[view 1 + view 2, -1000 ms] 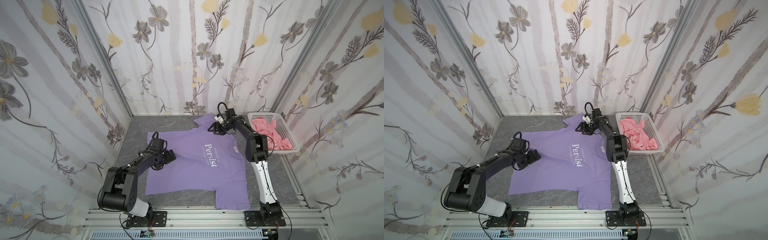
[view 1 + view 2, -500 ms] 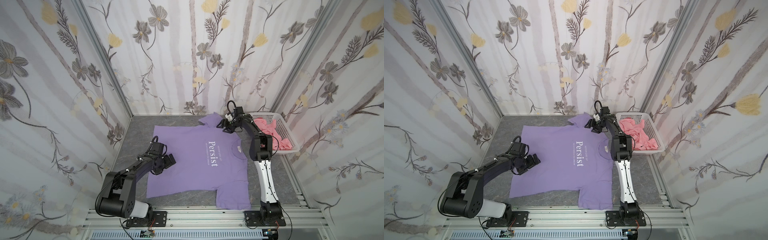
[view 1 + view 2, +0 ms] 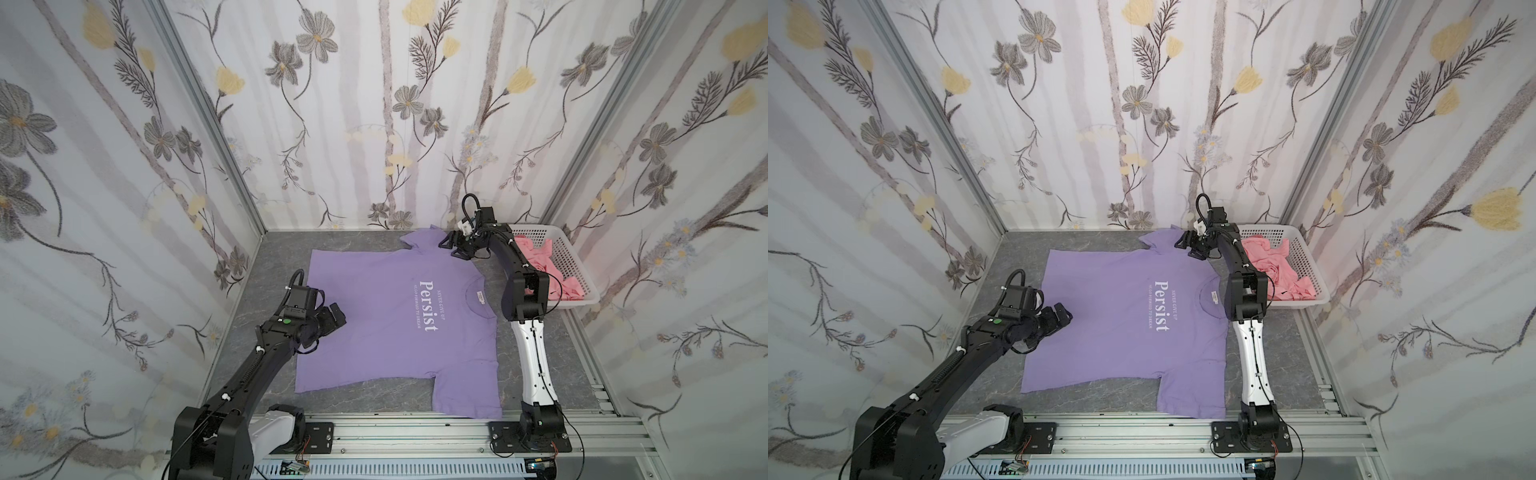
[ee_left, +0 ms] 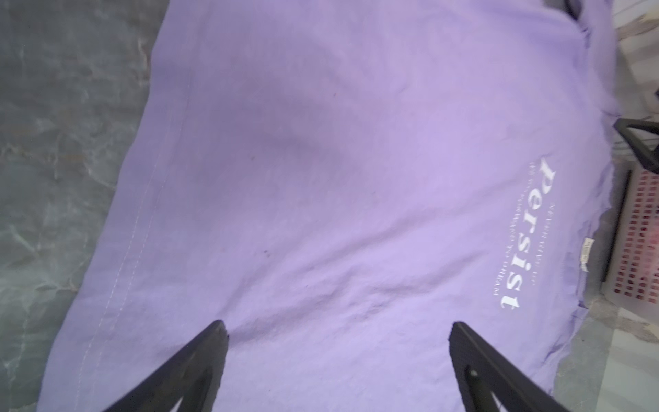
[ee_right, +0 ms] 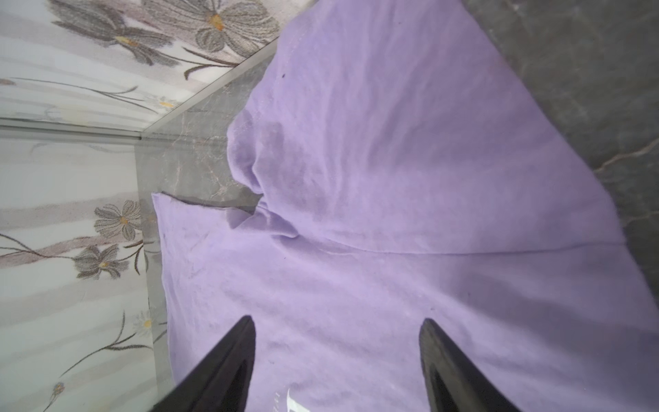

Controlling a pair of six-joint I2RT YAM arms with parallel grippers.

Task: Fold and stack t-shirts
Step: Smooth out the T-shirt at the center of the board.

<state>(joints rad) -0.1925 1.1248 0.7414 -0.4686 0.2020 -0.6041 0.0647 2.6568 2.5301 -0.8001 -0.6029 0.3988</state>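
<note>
One purple t-shirt [image 3: 374, 316], one pink garment [image 3: 544, 259]

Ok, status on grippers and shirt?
Left gripper, right gripper open, empty. Large lavender-purple t-shirt flat, unfolded, far sleeve bunched. Salmon-pink garment in white mesh basket, partly covered by right arm.

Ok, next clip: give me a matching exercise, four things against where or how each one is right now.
1. lavender-purple cotton t-shirt with white lettering
2. crumpled salmon-pink cotton garment
3. white plastic mesh basket
4. left gripper

A. inside the basket
B. fingers open, above the shirt near its hem
C. spread out on the grey table
D. beside the right arm, at the table's edge

Pairs: 1-C, 2-A, 3-D, 4-B
</note>
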